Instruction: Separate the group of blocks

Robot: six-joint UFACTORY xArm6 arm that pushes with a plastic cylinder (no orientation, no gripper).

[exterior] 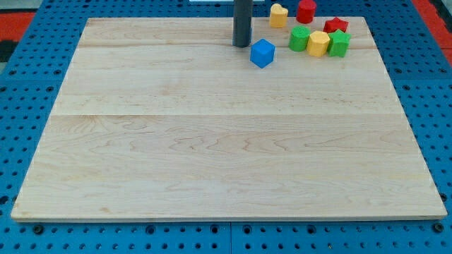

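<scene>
Blocks cluster at the upper right of the wooden worktop [212,141]; no pincer is fitted.
My tip [242,45] stands just left of the blue cube [262,53]; pushing right could ram it into the green block [299,39], tightening the group.

Bright, even overhead light falls across the pale wooden board [226,141], leaving no harsh glare and only faint, short shadows under the blue cube [262,53] and the dark rod [242,22]. Focus holds sharp from edge to edge, with grain lines crisp; the board's sides converge toward the view's top
</scene>
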